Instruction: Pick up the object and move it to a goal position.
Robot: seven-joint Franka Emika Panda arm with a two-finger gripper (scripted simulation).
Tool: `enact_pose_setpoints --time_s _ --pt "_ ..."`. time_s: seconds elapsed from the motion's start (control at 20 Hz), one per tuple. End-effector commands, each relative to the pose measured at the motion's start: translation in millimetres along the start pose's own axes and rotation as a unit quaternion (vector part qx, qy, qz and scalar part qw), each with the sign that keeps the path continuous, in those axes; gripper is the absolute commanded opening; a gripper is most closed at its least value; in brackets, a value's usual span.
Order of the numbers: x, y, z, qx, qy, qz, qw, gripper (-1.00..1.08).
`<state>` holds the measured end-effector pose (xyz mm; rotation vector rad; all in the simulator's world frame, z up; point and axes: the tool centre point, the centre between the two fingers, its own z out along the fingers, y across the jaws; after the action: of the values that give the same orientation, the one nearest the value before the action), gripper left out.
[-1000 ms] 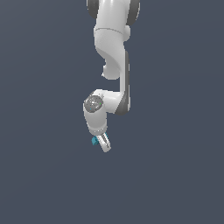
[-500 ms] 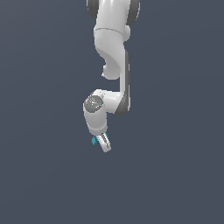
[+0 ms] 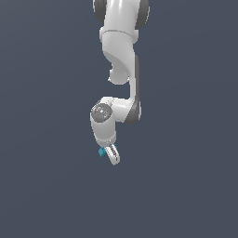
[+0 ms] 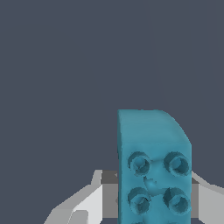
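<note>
Exterior view distant, perhaps overhead; wrist view close.

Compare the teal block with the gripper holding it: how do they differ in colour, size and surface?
Colour: the block is teal-blue, the gripper white with grey parts. Size: in the exterior view the block is a small speck beside the much larger gripper. Surface: the block's face carries round bumps; the gripper's fingers are flat and plain. Both hang together at the arm's end, the block between the fingers.

Glossy white arm (image 3: pixel 121 51) of rounded segments; dark grey bands at the joints; a grey disc caps the wrist joint (image 3: pixel 100 112); pale grey-white fingers (image 4: pixel 89 205).
</note>
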<state>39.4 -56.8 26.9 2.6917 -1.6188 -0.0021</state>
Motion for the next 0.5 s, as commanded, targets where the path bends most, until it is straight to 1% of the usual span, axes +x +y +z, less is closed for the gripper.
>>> enact_pose_setpoints --time_s 0.0,0.45 --pt "-1.0 -10.6 -3.8 0.001 0.001 0.000 1.0000 -1.00" --pt "-4.5 -60.4 -18.2 0.001 0.001 0.000 1.0000 -1.00"
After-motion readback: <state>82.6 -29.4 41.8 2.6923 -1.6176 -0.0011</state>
